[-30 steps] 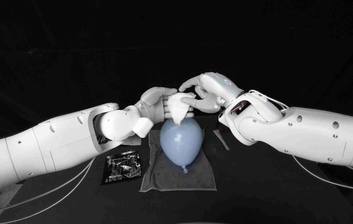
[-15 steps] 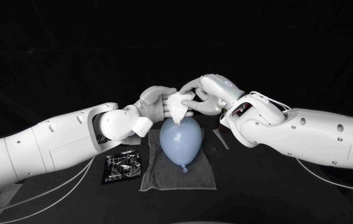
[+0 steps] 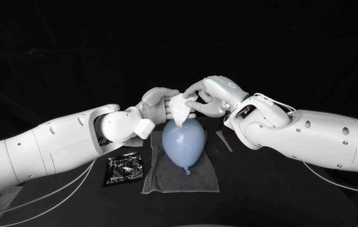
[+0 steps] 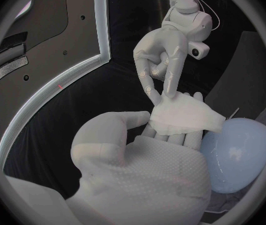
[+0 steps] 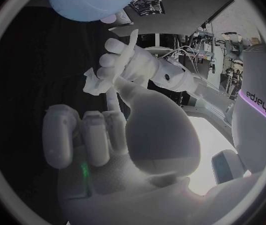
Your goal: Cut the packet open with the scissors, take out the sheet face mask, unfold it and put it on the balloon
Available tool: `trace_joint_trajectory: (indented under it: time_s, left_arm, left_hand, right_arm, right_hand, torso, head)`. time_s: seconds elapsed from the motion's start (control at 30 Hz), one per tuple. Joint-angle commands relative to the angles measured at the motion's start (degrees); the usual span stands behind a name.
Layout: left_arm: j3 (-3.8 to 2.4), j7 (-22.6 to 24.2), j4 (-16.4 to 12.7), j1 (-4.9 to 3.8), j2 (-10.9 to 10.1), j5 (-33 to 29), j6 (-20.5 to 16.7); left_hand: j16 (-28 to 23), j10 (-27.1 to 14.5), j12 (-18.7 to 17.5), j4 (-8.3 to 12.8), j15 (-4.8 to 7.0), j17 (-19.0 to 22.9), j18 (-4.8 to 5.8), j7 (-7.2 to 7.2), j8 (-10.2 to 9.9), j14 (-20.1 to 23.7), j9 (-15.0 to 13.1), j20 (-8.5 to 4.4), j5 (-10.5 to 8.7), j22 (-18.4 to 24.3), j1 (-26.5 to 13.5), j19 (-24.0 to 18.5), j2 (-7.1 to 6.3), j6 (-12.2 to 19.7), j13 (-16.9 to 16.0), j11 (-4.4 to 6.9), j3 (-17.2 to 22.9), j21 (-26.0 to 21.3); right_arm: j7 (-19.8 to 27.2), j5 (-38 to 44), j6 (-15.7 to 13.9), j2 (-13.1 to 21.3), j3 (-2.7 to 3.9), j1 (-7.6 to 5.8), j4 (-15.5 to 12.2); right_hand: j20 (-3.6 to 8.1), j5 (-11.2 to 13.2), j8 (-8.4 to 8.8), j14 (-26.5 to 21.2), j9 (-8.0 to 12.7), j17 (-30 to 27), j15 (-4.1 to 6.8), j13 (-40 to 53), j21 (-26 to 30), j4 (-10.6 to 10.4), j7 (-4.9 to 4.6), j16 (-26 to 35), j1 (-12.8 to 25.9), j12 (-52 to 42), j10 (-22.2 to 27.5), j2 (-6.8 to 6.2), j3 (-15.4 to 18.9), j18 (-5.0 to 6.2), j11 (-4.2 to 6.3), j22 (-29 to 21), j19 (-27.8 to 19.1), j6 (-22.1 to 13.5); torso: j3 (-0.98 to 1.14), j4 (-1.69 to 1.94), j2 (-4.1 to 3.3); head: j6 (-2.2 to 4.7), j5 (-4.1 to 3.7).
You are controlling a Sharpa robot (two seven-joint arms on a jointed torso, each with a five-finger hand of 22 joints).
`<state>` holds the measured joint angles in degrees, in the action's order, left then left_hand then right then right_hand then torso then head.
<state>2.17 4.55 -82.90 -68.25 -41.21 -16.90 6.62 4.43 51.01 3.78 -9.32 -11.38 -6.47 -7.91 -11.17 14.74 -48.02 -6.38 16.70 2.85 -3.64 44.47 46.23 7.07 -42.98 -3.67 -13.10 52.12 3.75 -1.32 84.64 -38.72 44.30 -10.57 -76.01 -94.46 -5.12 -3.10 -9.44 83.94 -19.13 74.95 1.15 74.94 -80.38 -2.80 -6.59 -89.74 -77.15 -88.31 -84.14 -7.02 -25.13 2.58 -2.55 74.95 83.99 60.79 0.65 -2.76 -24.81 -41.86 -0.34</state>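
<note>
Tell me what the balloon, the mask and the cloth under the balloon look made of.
The balloon: likely rubber, smooth pale blue skin with a soft sheen and a knotted neck. The mask: thin white sheet, probably fabric or paper, crumpled in soft folds. The cloth: grey textile, matte, lying flat with limp edges.

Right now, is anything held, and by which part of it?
The folded sheet face mask, above the balloon. It lies across the left robot hand's open fingers; the right robot hand pinches its upper edge.

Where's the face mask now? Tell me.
Head view, centre: the folded face mask lies on the left hand, the right hand touching its edge, just above the balloon.
</note>
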Motion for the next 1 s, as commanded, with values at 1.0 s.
trace_joint_trajectory:
  time_s: [1.0]
  left_arm:
    - [-0.14, 2.74, 0.28, -0.1, 0.08, 0.77, -0.51]
  left_hand:
    - [0.13, 2.05, -0.12, 1.49, 0.38, -0.2, -1.34, -4.45, -0.09, -2.19, -0.64, 0.03, -0.07, -0.1, 4.6, 2.96, -1.5, -2.57, 0.01, 0.31, 2.84, 0.3]
  right_arm:
    - [-2.32, 5.45, 1.84, 4.03, -0.06, 0.56, -2.93]
  right_hand:
    - [1.9, 0.25, -6.83, 6.06, -5.39, 15.05, 1.88, 14.99, -2.32, 5.29, 1.91, -0.26, -0.61, -1.58, -5.82, 1.4, -6.59, -0.49, 2.29, 8.76, 1.92, 4.09]
  torso:
    - [0.0, -0.09, 0.01]
  head:
    - [-0.52, -0.04]
